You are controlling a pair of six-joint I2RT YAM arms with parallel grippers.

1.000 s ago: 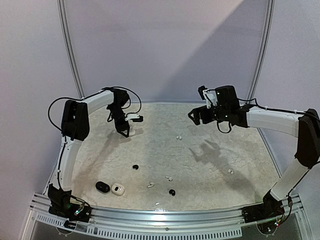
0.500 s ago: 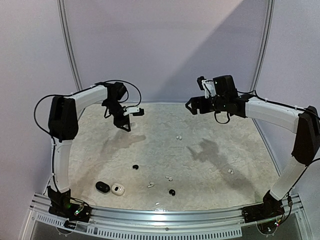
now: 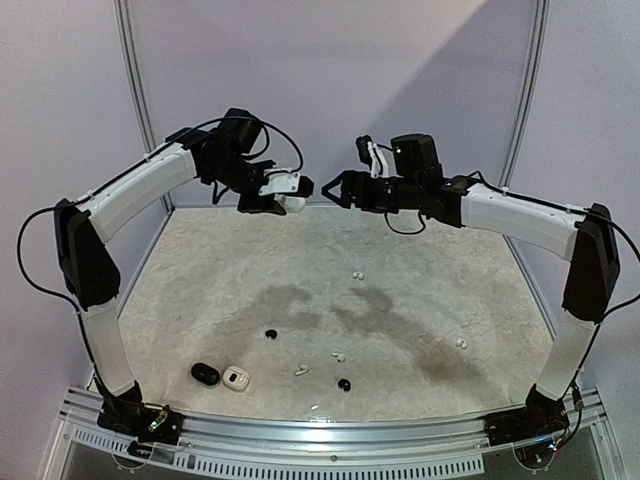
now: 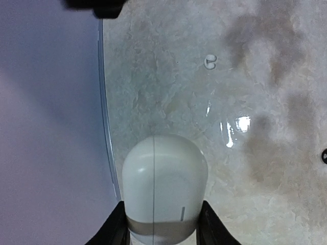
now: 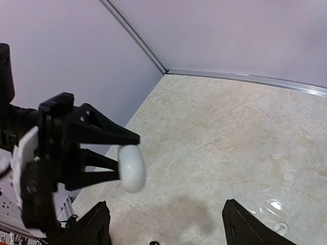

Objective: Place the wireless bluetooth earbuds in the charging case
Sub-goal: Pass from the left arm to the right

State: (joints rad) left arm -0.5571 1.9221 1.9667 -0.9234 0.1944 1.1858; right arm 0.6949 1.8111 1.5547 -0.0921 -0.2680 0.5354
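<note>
Aloft, the left gripper (image 3: 288, 197) clamps the smooth, likely slippery white charging case (image 4: 164, 184) by its flanks, the right gripper (image 3: 334, 192) facing it with fingers apart, while tiny, light earbuds (image 3: 355, 274) lie scattered on the table (image 3: 450, 270) below.

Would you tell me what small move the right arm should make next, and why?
Probably ease the right gripper forward toward the white case. The left gripper holds that case up by one end, its rounded end free and facing the open right jaws, with a gap between them.
</note>
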